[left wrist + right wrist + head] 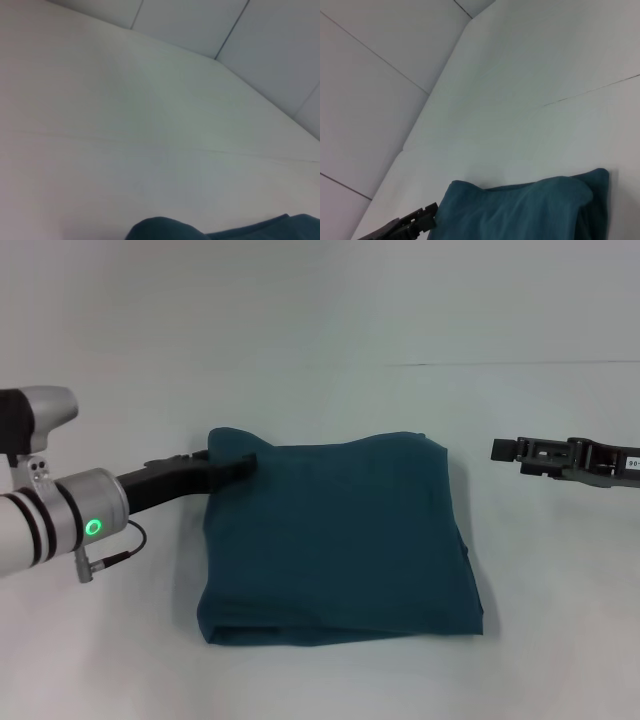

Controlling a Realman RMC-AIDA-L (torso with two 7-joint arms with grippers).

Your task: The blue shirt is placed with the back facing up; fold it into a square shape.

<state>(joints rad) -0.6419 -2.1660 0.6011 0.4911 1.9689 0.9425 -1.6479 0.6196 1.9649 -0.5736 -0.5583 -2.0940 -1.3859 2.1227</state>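
Note:
The blue shirt (340, 540) lies folded into a rough square on the white table, with a raised hump at its far left corner (228, 437). My left gripper (240, 464) reaches in from the left, its black tip lying on that corner's edge. The right wrist view shows this same tip (422, 220) meeting the side edge of the shirt (525, 210). In the left wrist view only a sliver of the shirt (165, 230) shows. My right gripper (503, 450) hovers to the right of the shirt's far right corner, apart from the cloth.
The white table (330, 340) runs on beyond the shirt, with a thin seam line (520, 363) at the far right. Pale wall panels (370, 100) rise behind the table's far edge.

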